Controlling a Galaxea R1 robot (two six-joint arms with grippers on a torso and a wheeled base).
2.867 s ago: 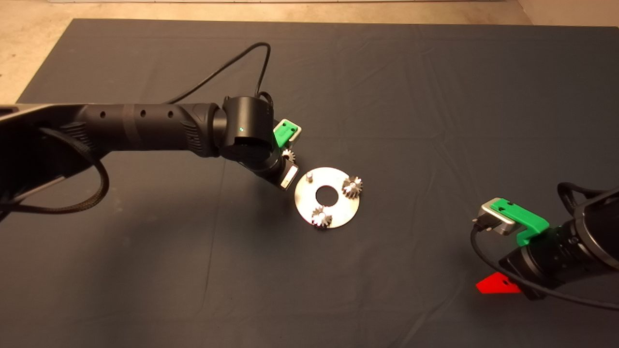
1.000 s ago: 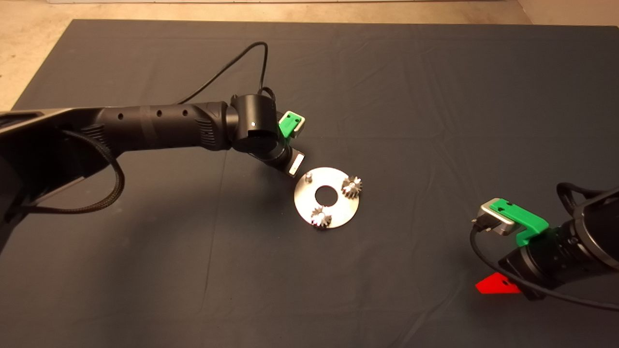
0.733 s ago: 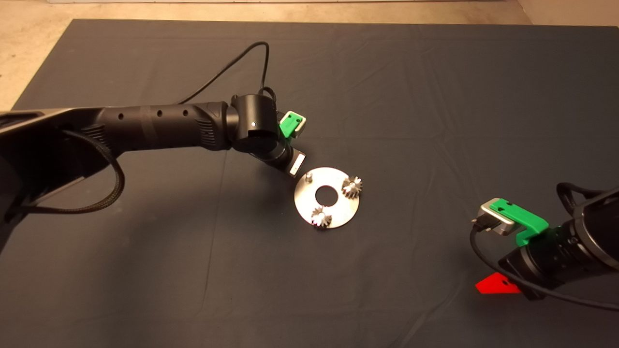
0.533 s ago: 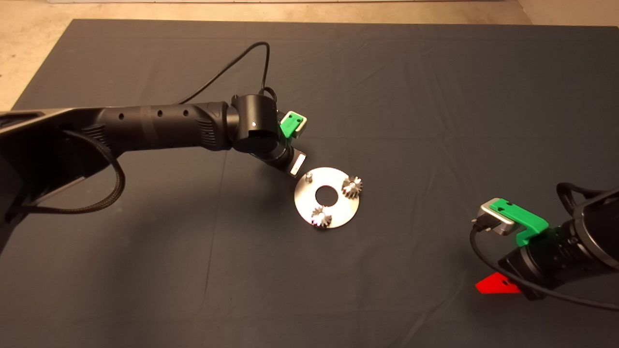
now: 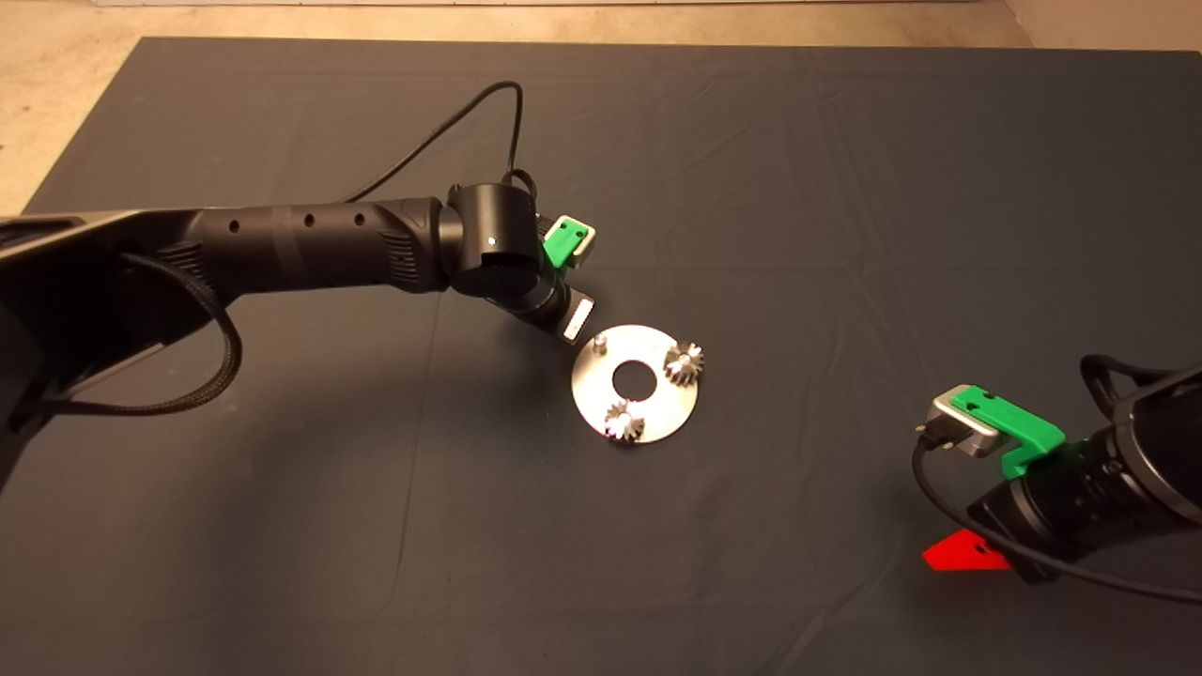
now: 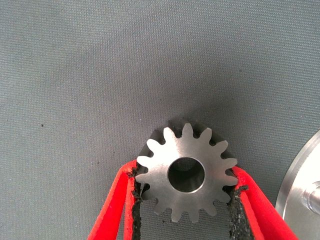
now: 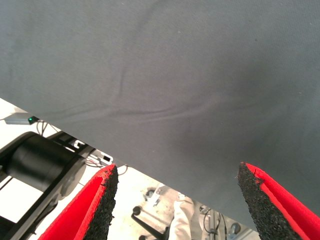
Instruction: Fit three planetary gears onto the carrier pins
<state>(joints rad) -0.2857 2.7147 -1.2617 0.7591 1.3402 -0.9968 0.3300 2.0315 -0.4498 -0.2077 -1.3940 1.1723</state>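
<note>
The left claw (image 6: 185,200) is clenched on the 3rd planetary gear (image 6: 186,172), its black pads (image 6: 136,192) pressing the toothed rim from opposite sides, with the centre hole clear between them. In the head view this claw (image 5: 563,314) sits just left and slightly far of the carrier disc (image 5: 636,413), and the gear itself is hidden under the wrist. The disc lies near the middle of the mat (image 5: 751,169) on the tabletop; 2 gears are already seated, 1 on the right pin (image 5: 685,362) and 1 on the near pin (image 5: 624,420), while the bare pin (image 5: 599,344) stands at the disc's left edge, closest to the held gear. In the left wrist view the disc's rim (image 6: 300,185) and that pin (image 6: 314,197) show just beside the gear. The gear looks like solid steel: stiff, dense for its size and smooth, so it will not deform but could slip or tilt if pinched on only a tooth tip. Holding across the rim on opposite teeth, flat and level, seems right, since the bore must drop squarely over a thin pin. The right claw (image 7: 177,205) rests released at the near right of the mat, holding nothing.
</note>
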